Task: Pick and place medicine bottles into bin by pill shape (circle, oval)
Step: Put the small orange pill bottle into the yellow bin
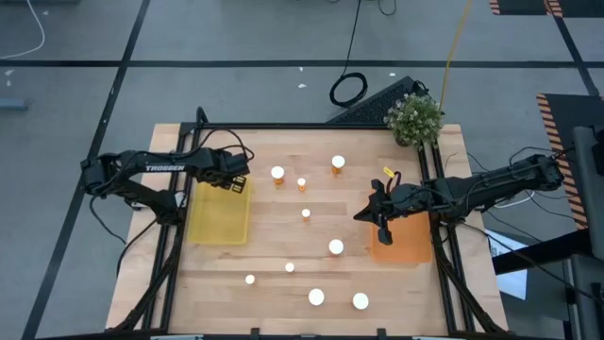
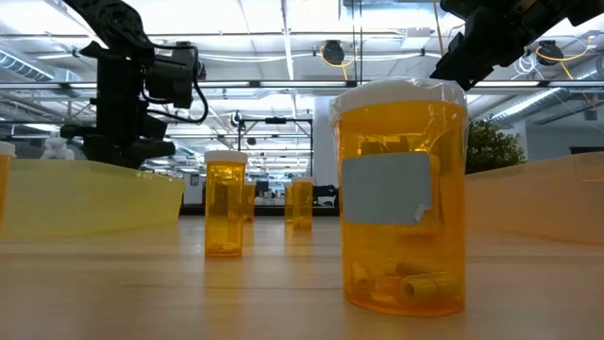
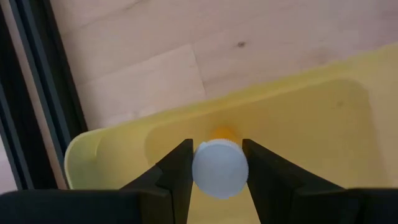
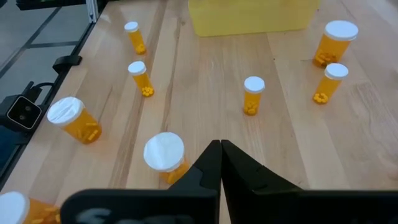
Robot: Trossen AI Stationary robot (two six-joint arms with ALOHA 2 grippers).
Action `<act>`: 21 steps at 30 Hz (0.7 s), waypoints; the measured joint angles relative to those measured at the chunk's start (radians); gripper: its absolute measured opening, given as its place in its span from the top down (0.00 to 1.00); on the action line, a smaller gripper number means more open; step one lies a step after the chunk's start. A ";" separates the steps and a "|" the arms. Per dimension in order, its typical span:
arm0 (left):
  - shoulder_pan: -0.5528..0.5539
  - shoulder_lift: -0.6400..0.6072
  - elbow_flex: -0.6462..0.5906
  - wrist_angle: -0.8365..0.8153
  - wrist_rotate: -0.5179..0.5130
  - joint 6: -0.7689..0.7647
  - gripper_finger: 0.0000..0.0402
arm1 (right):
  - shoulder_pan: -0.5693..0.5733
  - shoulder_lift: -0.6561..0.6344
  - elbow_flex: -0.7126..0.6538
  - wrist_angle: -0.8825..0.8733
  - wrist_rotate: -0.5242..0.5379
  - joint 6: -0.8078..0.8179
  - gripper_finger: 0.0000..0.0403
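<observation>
Bottles [image 1: 335, 246] stand all over the counter [image 1: 283, 236]. Left gripper [image 3: 217, 168] grasps one small bottle [image 3: 219, 167] by its cap, above the yellow bin [image 3: 323, 118]. Right gripper [image 4: 221, 163] is clenched with nothing inside, near the orange bin [image 1: 406, 244]. Bottles look light, hard and smooth, so hold the cap.

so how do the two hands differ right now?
The left hand is shut on a white-capped bottle; the right hand is shut and holds nothing. The left hand hangs above the yellow bin; the right hand sits at the orange bin's edge, over bare table. Both are dark, two-fingered.
</observation>
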 joint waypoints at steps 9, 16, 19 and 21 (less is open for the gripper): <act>0.000 0.000 -0.007 -0.007 0.000 0.006 0.62 | 0.000 0.000 0.000 0.000 0.000 0.001 1.00; 0.000 0.000 -0.008 -0.008 -0.002 0.009 0.49 | 0.000 0.000 0.000 0.000 0.000 0.000 1.00; 0.000 0.000 -0.008 -0.008 -0.003 0.009 0.44 | 0.000 0.000 0.000 0.000 0.000 0.000 1.00; 0.000 0.000 -0.008 -0.008 -0.006 0.015 0.41 | 0.000 0.000 0.000 0.000 0.000 0.000 1.00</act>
